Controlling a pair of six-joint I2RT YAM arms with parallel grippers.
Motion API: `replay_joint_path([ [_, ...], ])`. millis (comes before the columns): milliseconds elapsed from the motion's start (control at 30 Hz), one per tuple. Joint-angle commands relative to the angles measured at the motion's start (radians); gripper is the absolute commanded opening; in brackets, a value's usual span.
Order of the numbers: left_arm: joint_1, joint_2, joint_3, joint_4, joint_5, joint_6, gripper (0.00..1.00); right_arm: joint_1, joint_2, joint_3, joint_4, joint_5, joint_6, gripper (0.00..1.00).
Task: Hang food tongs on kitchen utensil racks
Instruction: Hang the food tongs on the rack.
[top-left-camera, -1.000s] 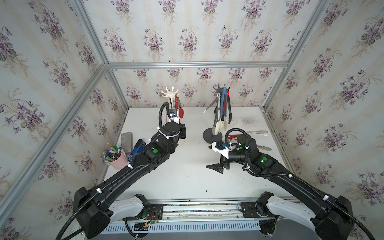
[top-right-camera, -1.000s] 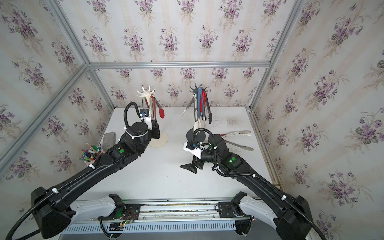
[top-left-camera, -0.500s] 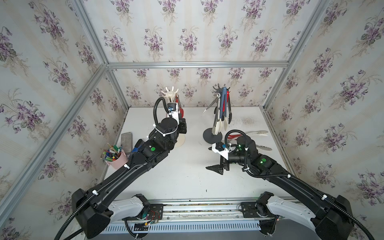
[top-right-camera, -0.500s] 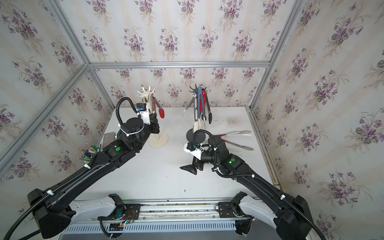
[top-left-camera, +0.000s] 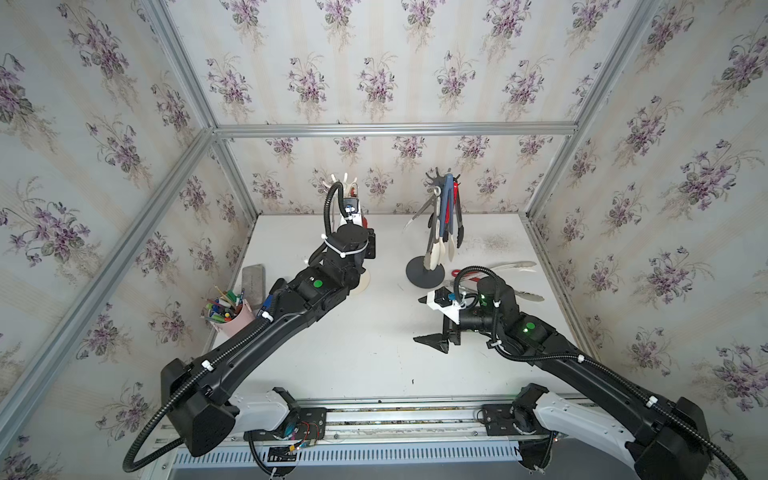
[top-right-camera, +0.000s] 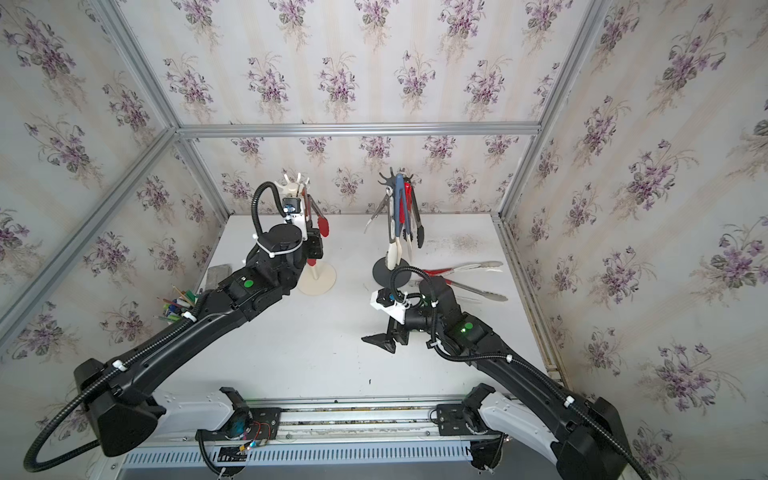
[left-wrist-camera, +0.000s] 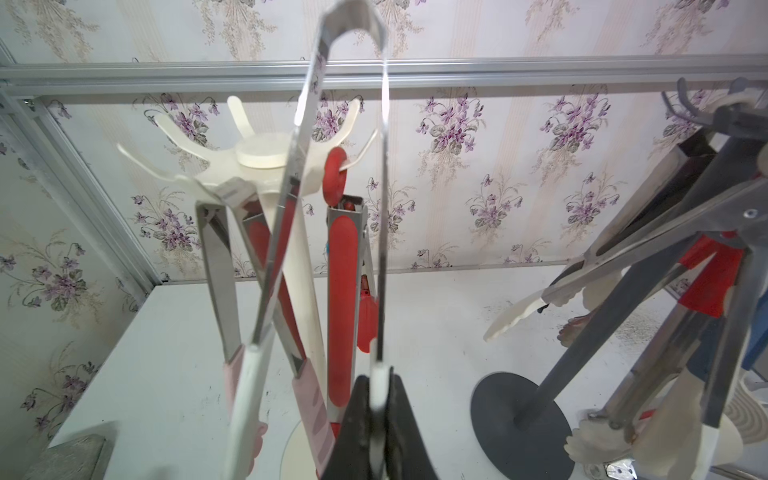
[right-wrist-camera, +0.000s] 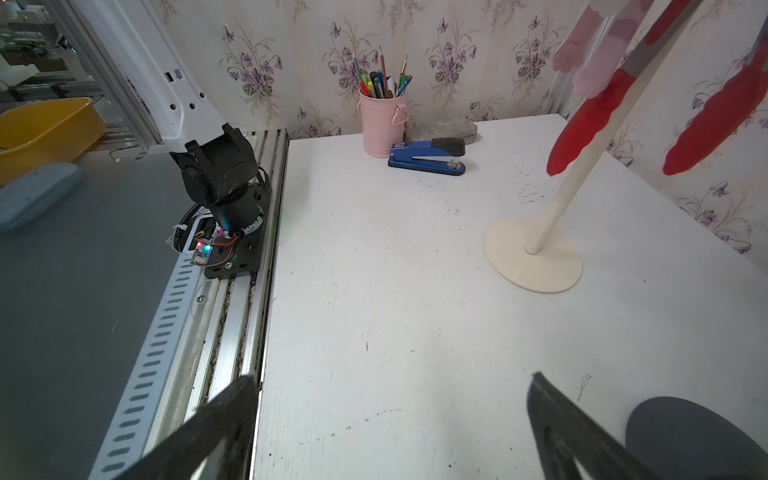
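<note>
Upper centre-left in both top views, beside the cream rack (top-right-camera: 318, 276), the left tool (left-wrist-camera: 376, 415) clamps steel tongs (left-wrist-camera: 291, 166) upright, their bend reaching above its hooks; the right tool (top-left-camera: 432, 345), lower centre, hangs open and empty.

A robot test booth in a lab: floral wallpaper (top-left-camera: 374, 79) covers walls framed by aluminium bars (top-left-camera: 395, 129), two arms (top-left-camera: 270, 332) sit on a rail (top-left-camera: 395, 419) at the table (top-left-camera: 353, 365) edge, a cream rack (top-right-camera: 318, 278) and a grey rack (top-right-camera: 380, 272) share it with a pen cup (right-wrist-camera: 381, 124) and stapler (right-wrist-camera: 428, 156), and outside lie grey floor (right-wrist-camera: 83, 332) and a yellow tub (right-wrist-camera: 45, 129).
</note>
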Motion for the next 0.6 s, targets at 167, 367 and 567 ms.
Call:
replay_joint_path([
  [167,0.001,0.065,0.065,-0.082,-0.154,-0.013,0.0,-0.001,-0.007,-0.002,0.027,-0.006,-0.024,1.0],
  [367,-0.001,0.092,0.083,-0.136,-0.229,-0.046,0.0,-0.001,-0.009,-0.004,0.01,-0.009,-0.042,1.0],
  [567,-0.011,0.136,0.083,-0.169,-0.269,-0.087,0.0,-0.001,-0.004,0.005,0.001,-0.007,-0.055,1.0],
])
